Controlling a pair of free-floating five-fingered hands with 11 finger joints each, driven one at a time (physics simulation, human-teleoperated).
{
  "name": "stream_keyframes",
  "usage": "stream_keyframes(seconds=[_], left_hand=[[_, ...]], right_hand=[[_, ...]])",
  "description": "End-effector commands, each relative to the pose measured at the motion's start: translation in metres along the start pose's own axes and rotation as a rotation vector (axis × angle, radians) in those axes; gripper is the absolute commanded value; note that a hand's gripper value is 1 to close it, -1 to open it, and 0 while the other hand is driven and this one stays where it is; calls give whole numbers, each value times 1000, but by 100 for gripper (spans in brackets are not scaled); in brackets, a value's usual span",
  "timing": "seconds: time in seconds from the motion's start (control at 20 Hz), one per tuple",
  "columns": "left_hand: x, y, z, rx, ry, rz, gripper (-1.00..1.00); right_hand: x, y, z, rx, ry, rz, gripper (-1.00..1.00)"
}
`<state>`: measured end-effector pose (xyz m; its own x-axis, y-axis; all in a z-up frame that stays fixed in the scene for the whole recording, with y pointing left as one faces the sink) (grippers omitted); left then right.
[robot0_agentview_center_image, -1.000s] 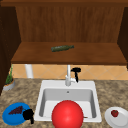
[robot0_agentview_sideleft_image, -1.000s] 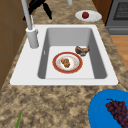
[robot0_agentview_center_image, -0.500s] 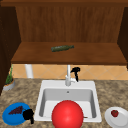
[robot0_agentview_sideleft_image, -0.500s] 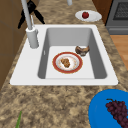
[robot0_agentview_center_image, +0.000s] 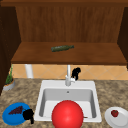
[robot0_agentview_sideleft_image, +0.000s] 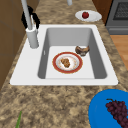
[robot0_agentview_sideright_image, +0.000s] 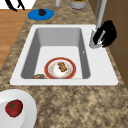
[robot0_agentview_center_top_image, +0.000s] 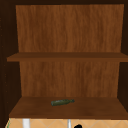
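Upright grey tap (robot0_agentview_center_image: 68, 75) behind sink (robot0_agentview_center_image: 45, 86)

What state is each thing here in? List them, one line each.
Right robot hand: curled round the faucet.
Left robot hand: hovering by the blue plate.
Bottle: lying on its side on the shelf.
Red-rimmed plate: flat in the sink, holding food.
Tomato: on the white plate.

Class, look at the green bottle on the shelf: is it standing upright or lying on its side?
Lying on its side: the green bottle rests lengthwise along the shelf.
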<state>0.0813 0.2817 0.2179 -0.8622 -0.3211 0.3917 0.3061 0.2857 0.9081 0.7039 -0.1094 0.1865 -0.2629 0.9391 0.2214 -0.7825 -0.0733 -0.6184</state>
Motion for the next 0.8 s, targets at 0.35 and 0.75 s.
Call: stream_keyframes(seconds=[0.35,0.75], left_hand=[[0,0,0,0,0,0,0],[0,0,0,0,0,0,0]], right_hand=[[-31,18,-8,-96,-104,-53,100],[-36,35,-7,-150,-120,-72,100]])
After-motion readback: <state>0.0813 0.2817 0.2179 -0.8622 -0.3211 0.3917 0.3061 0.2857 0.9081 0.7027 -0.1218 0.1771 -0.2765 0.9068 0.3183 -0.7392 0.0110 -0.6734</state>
